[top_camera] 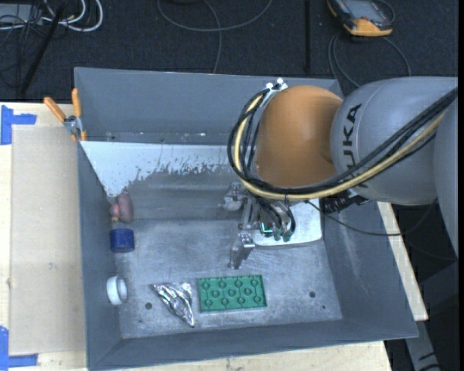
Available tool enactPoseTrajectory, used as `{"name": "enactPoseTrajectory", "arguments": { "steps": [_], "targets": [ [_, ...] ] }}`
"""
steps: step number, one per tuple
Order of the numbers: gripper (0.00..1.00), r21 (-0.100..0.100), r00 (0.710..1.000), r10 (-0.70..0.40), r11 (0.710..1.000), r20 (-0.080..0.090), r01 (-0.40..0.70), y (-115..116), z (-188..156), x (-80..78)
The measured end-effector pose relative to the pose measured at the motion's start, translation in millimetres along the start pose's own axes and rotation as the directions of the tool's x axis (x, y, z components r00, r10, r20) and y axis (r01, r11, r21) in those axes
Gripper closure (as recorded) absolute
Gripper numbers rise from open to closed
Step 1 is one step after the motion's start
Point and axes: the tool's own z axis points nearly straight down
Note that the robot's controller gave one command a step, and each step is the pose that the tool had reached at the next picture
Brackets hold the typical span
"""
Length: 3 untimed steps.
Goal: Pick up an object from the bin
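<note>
Bin: one grey metal bin (209, 99) is holding six loose things, all lying singly and none heaped.
Arm: one arm with an orange wrist cover (298, 137) is reaching in from the right side of the view.
Gripper: one gripper (238, 255) is hanging over a white flat piece at mid-bin, pointing downward.
Gripper state: whether it is open or closed cannot be told, and nothing is showing in its grasp.
Next nearest thing: one green flat rectangular plastic plate with round studs (230, 292) is lying just in front of the gripper tip, apart from it.
Beside the plate: one crumpled silver foil piece (175, 300) is lying just to its left.
Left side, counted: one white round cap (117, 289), one blue round cap (122, 240) and one small pinkish lump (121, 205) are sitting in a line along the left wall, well apart from the gripper.
</note>
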Motion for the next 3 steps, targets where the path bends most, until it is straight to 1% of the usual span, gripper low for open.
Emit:
{"name": "enactPoseTrajectory", "arguments": {
  "steps": [1,2,3],
  "targets": [
    [0.0,-0.001,0.993,0.12,0.993,0.006,-0.12,-18.0,90.8,53.9],
    [1.0,0.0,0.993,0.119,0.993,-0.006,-0.119,-17.8,88.8,55.2],
    [1.0,-0.004,0.984,0.179,0.984,0.015,-0.179,-11.4,-40.3,58.3]
  ]
}}
